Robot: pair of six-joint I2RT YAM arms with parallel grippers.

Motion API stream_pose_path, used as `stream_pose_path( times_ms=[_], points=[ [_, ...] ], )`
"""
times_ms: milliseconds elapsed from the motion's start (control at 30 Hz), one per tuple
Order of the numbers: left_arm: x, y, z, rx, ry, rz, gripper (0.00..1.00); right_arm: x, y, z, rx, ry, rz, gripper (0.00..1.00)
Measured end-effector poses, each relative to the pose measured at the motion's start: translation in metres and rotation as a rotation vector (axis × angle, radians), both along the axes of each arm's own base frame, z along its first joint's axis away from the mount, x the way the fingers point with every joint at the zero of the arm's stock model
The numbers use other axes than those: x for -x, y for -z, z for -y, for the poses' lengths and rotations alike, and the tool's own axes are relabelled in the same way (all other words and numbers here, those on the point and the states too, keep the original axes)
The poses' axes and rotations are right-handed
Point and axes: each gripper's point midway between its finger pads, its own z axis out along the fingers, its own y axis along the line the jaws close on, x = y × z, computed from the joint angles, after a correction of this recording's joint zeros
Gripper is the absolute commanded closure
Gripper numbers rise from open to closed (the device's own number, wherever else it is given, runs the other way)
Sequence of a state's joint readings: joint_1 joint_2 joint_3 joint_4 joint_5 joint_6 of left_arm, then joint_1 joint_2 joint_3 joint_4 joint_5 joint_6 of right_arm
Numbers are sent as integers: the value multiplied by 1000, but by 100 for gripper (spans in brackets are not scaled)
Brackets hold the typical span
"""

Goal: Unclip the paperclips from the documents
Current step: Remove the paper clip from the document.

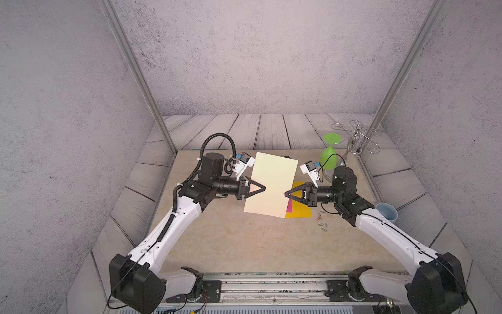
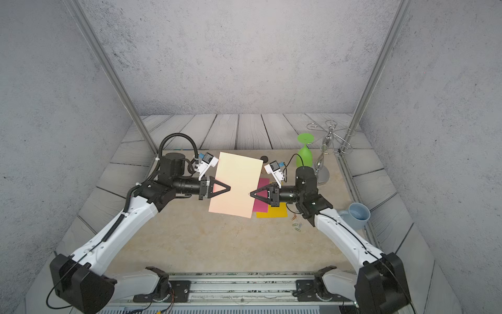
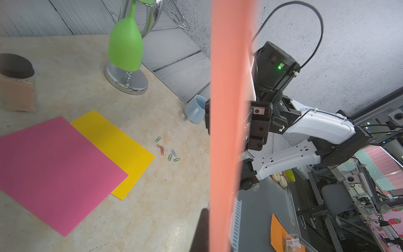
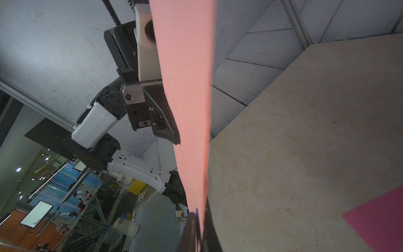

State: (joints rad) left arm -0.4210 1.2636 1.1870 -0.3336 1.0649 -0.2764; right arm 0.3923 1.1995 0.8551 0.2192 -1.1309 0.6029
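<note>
Nearest me, small coloured wire paperclips (image 1: 322,220) lie loose on the counter (image 1: 231,239), at 4 o'clock from the lifted salmon pink paper sheet (image 1: 271,185). A yellow paper sheet (image 1: 301,210) and a magenta paper sheet (image 1: 289,206) lie flat partly beneath it. My left claw (image 1: 263,188) pinches its 9 o'clock edge, and my right claw (image 1: 285,194) is closed on its 3 o'clock edge.

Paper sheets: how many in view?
3. The salmon sheet is held aloft, pinched between the left gripper and right gripper; the pink sheet lies on the table, overlapping the yellow sheet. Another could hide under the raised one.
</note>
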Motion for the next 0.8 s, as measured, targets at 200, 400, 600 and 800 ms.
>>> stream_pose_path(
  times_ms=[200,400,600,800],
  points=[
    [2,-2,-1,3,0,10,100,0,0,0,2,1,2,92],
    [1,-3,-1,3,0,11,100,2,-1,1,2,3,10,93],
    [2,-2,-1,1,-1,7,100,2,0,1,5,4,5,94],
    [2,-2,-1,0,0,6,100,2,1,1,7,3,5,94]
  ],
)
